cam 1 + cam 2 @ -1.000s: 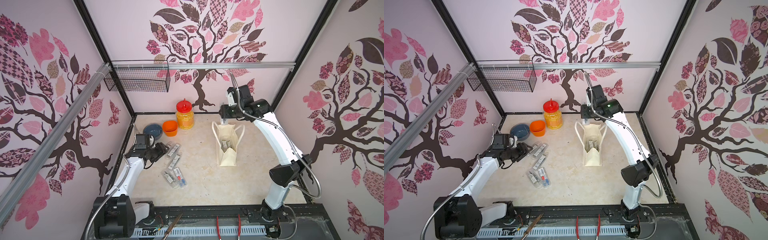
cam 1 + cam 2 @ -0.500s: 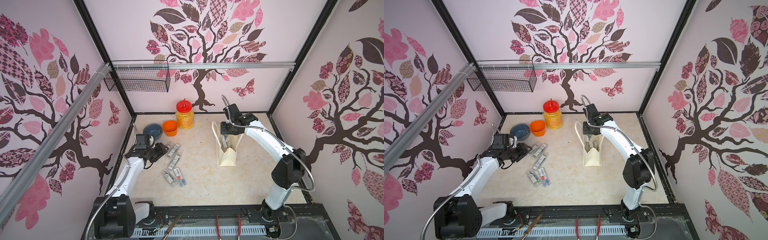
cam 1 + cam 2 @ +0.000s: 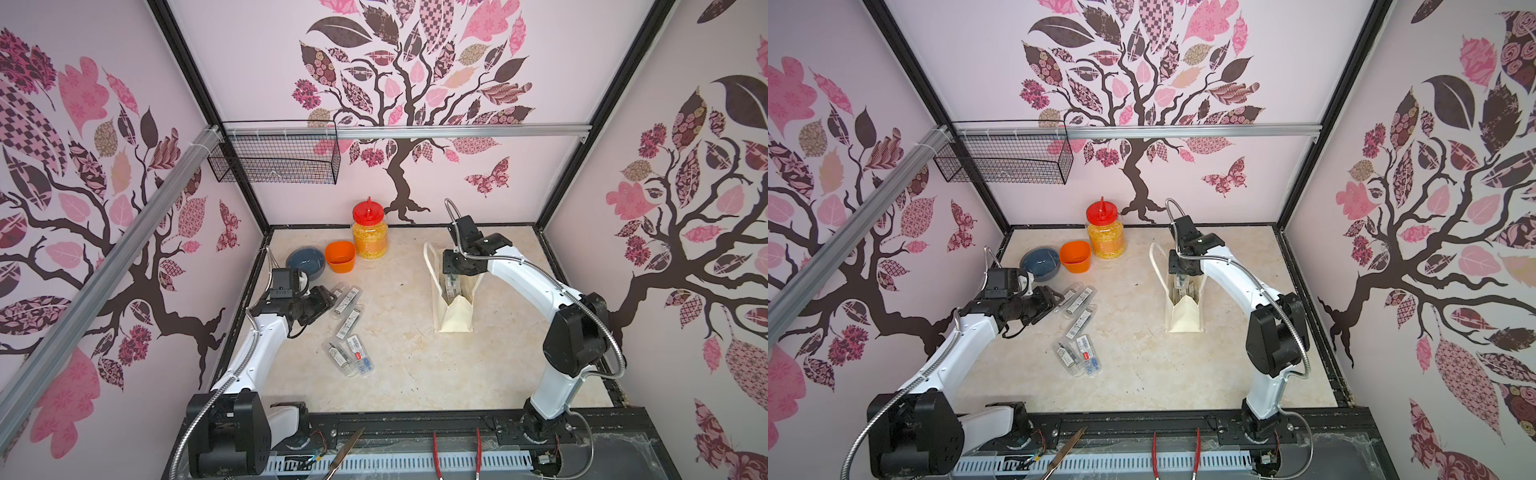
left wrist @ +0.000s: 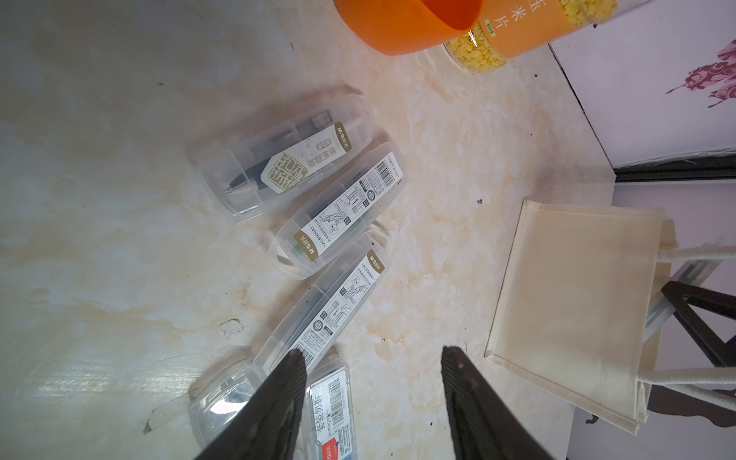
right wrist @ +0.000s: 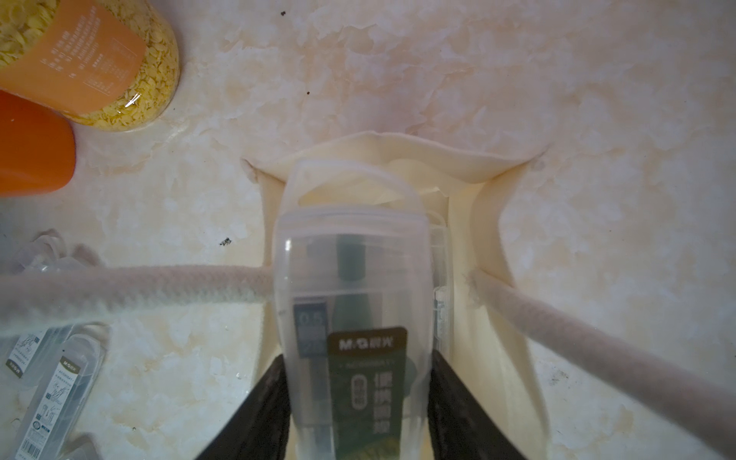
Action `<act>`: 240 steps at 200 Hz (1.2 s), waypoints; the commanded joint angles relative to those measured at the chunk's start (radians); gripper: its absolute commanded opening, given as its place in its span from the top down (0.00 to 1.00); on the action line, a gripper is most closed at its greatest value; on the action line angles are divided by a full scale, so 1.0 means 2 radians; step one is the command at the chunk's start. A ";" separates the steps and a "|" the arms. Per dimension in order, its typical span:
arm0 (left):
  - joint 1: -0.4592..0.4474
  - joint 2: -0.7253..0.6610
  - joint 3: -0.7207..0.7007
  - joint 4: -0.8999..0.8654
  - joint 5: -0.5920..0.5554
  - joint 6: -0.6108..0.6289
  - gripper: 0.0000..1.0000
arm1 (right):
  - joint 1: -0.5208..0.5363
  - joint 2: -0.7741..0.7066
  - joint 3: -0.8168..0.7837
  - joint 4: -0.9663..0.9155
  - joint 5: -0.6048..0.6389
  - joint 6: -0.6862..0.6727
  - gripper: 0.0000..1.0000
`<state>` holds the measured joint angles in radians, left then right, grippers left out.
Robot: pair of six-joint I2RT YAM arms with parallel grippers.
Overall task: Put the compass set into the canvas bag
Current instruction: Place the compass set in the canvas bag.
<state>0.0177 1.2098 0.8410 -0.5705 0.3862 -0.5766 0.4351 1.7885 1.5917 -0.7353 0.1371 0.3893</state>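
The right pincer (image 5: 357, 358) grips compass set (image 5: 352, 302) inside canvas bag (image 5: 494, 247).

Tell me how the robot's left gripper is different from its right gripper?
The left gripper is open and empty; the right gripper is shut on a clear compass set. The left gripper hovers low over loose compass sets on the table; the right gripper points down into the mouth of the canvas bag. Both have dark fingers.
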 commanded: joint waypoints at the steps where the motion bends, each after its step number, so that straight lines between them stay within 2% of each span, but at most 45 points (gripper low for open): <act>1: -0.001 -0.007 -0.009 -0.002 -0.005 0.007 0.41 | -0.003 0.015 -0.013 0.015 0.000 0.002 0.46; 113: -0.001 -0.003 0.000 -0.009 -0.011 0.010 0.41 | -0.004 0.058 -0.044 0.031 -0.001 -0.001 0.44; 179: -0.001 -0.005 0.002 -0.015 -0.016 0.013 0.41 | -0.004 0.075 -0.028 0.010 -0.003 -0.005 0.42; 240: 0.000 -0.013 0.012 -0.023 -0.039 0.017 0.41 | -0.005 0.002 0.030 -0.015 0.027 -0.035 0.34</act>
<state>0.0177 1.2087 0.8413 -0.6052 0.3447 -0.5674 0.4313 1.8961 1.5688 -0.7345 0.1509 0.3622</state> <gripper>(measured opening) 0.587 0.650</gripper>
